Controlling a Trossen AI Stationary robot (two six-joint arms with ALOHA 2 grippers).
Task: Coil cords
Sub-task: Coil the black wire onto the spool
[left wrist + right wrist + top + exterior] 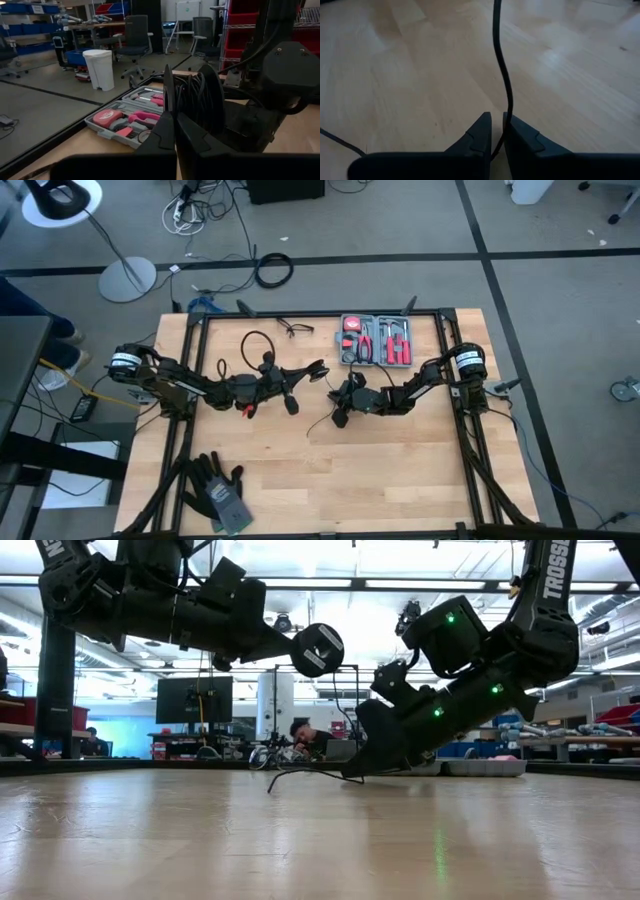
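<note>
The thin black cable is partly wound on its puck. Its round black puck with a pale centre [318, 648] is up in the air at my left gripper [322, 370], which is shut on it near the table's middle. My right gripper [338, 418] is tipped down to the table just right of it and slightly open around a stretch of the cable [502, 75]. A short tail of cable [312, 432] runs off from it over the wood. My left gripper pinches the puck between its two fingertips; the puck shows edge-on [169, 92] and stands up past them. The fingers come level from the table's left. The puck is lifted clear of the table. My right gripper has one strand of the cable [506, 116] between its two slightly open fingers, slanting down from the table's right. The cable runs out from between the fingertips and lies slack on the wood [300, 776].
An open grey case of red tools [375, 340] lies at the far edge. A small black glasses-like wire item [295, 330] lies left of it. Dark gloves [215, 490] lie at the near left. A thicker black cable ring [273, 270] lies on the floor beyond the table.
</note>
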